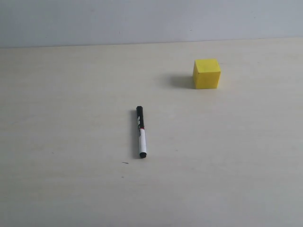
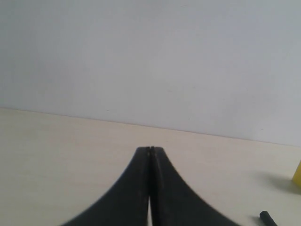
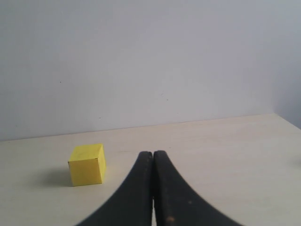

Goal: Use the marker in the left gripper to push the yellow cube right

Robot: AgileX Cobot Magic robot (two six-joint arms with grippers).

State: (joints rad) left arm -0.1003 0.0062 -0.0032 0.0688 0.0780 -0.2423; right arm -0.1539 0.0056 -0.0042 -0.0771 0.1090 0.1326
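The marker [image 1: 141, 132] lies flat on the pale table, black cap toward the back, white barrel toward the front; nothing holds it. Up and to its right sits the yellow cube [image 1: 207, 74]. No arm shows in the exterior view. In the left wrist view my left gripper [image 2: 150, 149] is shut with nothing between its fingers; the marker's black end [image 2: 266, 218] and a sliver of the yellow cube [image 2: 297, 175] show at that view's edge. My right gripper [image 3: 153, 154] is shut and empty too, with the yellow cube [image 3: 87, 165] apart from it.
The pale wooden table [image 1: 71, 94] stretches across the view to a plain grey-white wall [image 1: 142, 19] behind it. A tiny dark speck [image 1: 125, 163] lies near the marker's front end.
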